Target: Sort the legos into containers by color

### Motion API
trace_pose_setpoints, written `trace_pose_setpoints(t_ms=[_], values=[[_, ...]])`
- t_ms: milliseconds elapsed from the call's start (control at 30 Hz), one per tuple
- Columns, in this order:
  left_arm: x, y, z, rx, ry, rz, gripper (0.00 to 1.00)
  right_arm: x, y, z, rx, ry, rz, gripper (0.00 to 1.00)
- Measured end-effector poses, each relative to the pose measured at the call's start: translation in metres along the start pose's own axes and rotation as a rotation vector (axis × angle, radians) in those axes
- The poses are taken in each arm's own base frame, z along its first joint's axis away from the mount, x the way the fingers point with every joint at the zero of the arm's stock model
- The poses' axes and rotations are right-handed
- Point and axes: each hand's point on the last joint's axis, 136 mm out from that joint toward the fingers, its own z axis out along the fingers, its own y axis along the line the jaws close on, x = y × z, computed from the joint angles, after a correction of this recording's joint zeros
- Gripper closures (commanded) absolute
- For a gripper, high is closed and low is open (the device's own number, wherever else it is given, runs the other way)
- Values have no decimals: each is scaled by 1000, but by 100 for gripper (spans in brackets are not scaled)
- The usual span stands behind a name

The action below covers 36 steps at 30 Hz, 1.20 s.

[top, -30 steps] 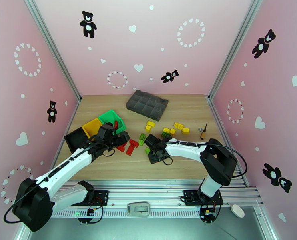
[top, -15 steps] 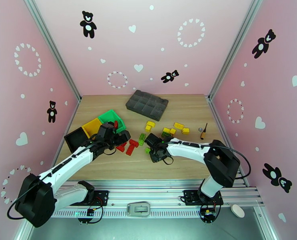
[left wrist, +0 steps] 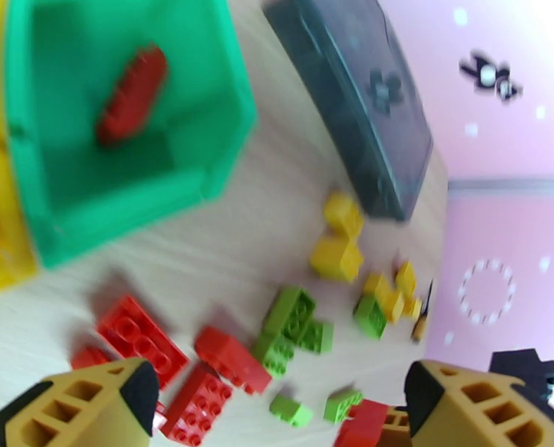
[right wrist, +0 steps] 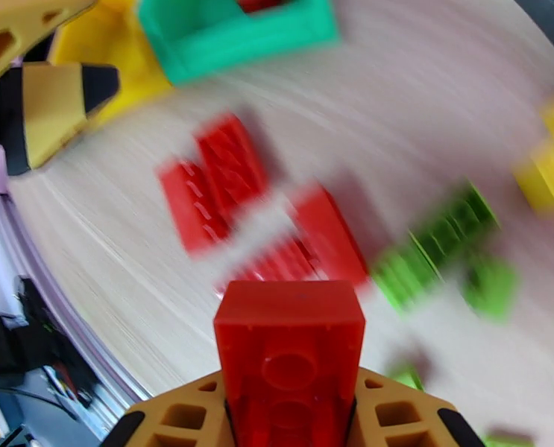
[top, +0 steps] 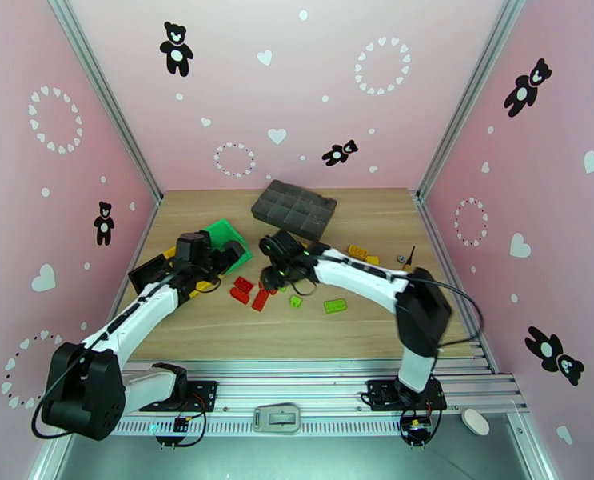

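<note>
We clamp a red brick [right wrist: 290, 344] in our right gripper [right wrist: 291, 404]; the green bin [top: 231, 231] lies near, to its left, by our gaping left gripper [left wrist: 277, 385]

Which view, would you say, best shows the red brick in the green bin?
Left wrist: the red brick lies whole in the green bin. Right wrist catches a blurred red sliver at its top edge; top external has the left arm over the bin.
</note>
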Motion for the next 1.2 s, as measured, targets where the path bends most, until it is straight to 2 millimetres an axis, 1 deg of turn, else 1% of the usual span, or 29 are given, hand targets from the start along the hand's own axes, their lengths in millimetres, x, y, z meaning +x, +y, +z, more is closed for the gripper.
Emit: trace_pose_setpoints(t_ms=[67, 167, 300, 467, 567, 633, 733, 833, 1067, 1133, 1200], values=[[-13, 4, -7, 0, -38, -22, 8, -20, 11, 15, -48, -12, -3, 76], [-28, 8, -15, -2, -83, -42, 9, -48, 24, 33, -106, -37, -6, 76], [-42, 16, -26, -14, -127, -70, 9, -80, 34, 51, -155, -77, -6, 74], [-59, 24, -48, -17, -209, -102, 9, -117, 42, 63, -188, -140, -13, 69], [-61, 24, -51, -18, -219, -103, 9, -137, 45, 67, -199, -181, -13, 66], [-60, 26, -50, -22, -215, -106, 9, -145, 45, 69, -202, -200, -11, 60], [-56, 32, -49, -36, -207, -115, 9, -153, 44, 73, -204, -216, -6, 48], [-53, 36, -49, -45, -200, -120, 9, -156, 43, 76, -205, -223, 0, 42], [-49, 37, -52, -52, -197, -122, 9, -159, 41, 73, -201, -229, -6, 39], [-48, 37, -53, -53, -197, -121, 9, -156, 38, 75, -188, -220, -9, 39], [-47, 38, -54, -54, -197, -117, 9, -149, 33, 77, -169, -202, -12, 39]])
